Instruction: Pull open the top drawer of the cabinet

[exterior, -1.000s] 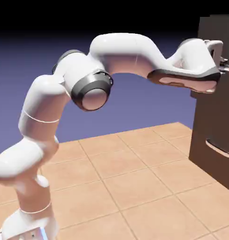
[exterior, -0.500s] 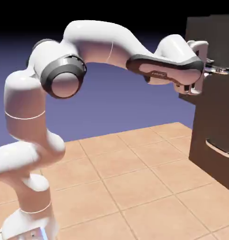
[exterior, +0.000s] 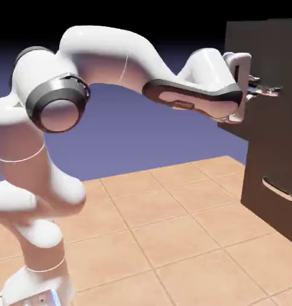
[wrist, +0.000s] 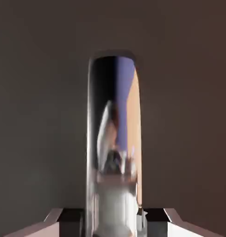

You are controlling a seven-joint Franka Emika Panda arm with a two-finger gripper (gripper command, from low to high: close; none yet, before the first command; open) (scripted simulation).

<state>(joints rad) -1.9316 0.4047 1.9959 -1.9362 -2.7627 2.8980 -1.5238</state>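
The tall dark brown boxy cabinet [exterior: 274,179] is standing at the right edge of the exterior view, rising from the floor of tan square tiles [exterior: 172,239] into the dark at the top of the picture. Beside it, the white jointed robot arm [exterior: 106,60] is climbing from the lower left, bending over in a high arch and reaching level across to the cabinet's upper part.

The top drawer [exterior: 256,60], a flat dark brown front at the cabinet's head, is jutting out toward the arm, its front face standing proud of the cabinet body below it (the step between the two is showing plainly under the wrist). Lower down, a second drawer with a slim silver bar handle [exterior: 279,190] is sitting flush with the cabinet face.

The two-finger gripper [exterior: 263,91] is pointing level at the top drawer's front, and its fingers are pressed in on the drawer's slim curved silver bar handle [wrist: 114,139]. In the hand view that polished bar is filling the middle of the picture, running from the bottom edge upward between the two small grey finger tips [wrist: 68,216], with the drawer's dull brown front spreading behind it on every side. The bar's shiny skin is mirroring a smear of violet, tan and white, which looks like the reflection of the backdrop, the tiled floor and the white robot.
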